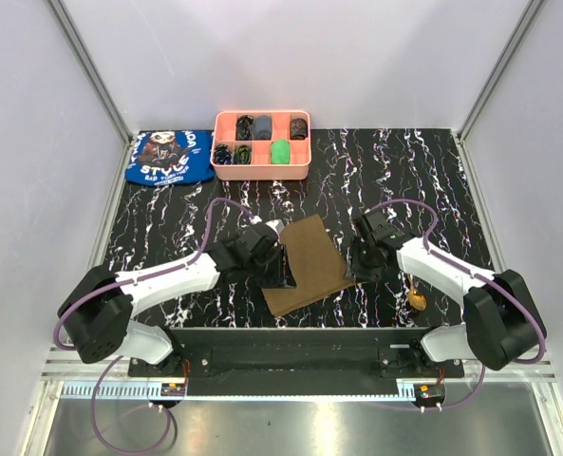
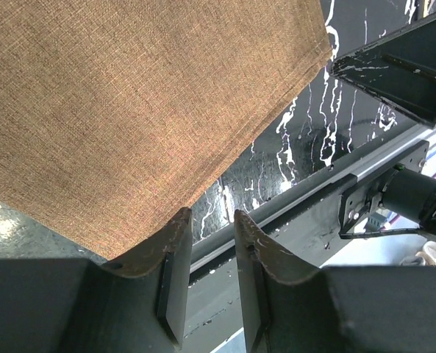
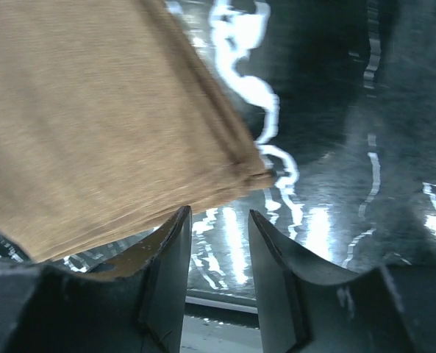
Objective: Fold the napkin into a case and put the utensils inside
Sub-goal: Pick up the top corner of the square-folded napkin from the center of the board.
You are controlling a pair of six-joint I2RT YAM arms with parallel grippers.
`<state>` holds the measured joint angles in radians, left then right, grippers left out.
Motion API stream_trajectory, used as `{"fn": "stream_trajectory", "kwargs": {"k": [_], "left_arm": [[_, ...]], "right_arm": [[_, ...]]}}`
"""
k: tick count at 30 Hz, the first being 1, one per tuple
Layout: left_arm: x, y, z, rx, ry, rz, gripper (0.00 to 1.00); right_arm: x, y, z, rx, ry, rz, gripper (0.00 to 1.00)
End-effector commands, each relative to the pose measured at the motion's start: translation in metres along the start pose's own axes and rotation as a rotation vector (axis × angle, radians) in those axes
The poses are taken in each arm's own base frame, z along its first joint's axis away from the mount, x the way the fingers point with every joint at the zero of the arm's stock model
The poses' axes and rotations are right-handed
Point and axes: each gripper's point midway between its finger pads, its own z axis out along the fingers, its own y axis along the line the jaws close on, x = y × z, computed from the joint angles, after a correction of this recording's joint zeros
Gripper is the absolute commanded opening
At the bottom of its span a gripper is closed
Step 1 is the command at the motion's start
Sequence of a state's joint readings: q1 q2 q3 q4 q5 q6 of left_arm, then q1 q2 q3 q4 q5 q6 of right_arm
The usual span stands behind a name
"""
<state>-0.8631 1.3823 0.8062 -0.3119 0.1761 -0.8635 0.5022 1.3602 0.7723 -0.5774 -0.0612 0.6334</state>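
Top view, left arm: stretched low from the near-left base toward the middle, the left gripper (image 1: 283,269) at the napkin's (image 1: 309,258) left edge.
Top view, right arm: elbow bent, the right gripper (image 1: 355,264) pointing down at the napkin's right edge.
Top view only: a gold spoon (image 1: 417,300) lies on the table (image 1: 433,180) behind the right gripper, beside its forearm and apart from the napkin. A pink tray (image 1: 262,172) and a blue cloth (image 1: 170,157) sit far ahead of both grippers.
Left wrist, jaws: the left gripper (image 2: 206,246) is partly open with nothing between the fingers.
Left wrist, napkin: the napkin (image 2: 129,110) lies flat ahead, its near edge at the left fingertip.
Right wrist, jaws: the right gripper (image 3: 216,243) is parted, with bare table in the gap.
Right wrist only: the napkin (image 3: 93,125) shows stacked folded layers, with its corner just ahead of the fingertips.
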Motion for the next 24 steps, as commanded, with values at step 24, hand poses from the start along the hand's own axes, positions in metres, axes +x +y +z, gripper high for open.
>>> {"fn": "stream_trajectory", "kwargs": {"k": [24], "left_arm": [[0.008,0.008,0.015,-0.015,-0.011,-0.022,0.31]], "right_arm": [[-0.021,0.002,0.019,0.008,-0.027,-0.014,0.33]]}}
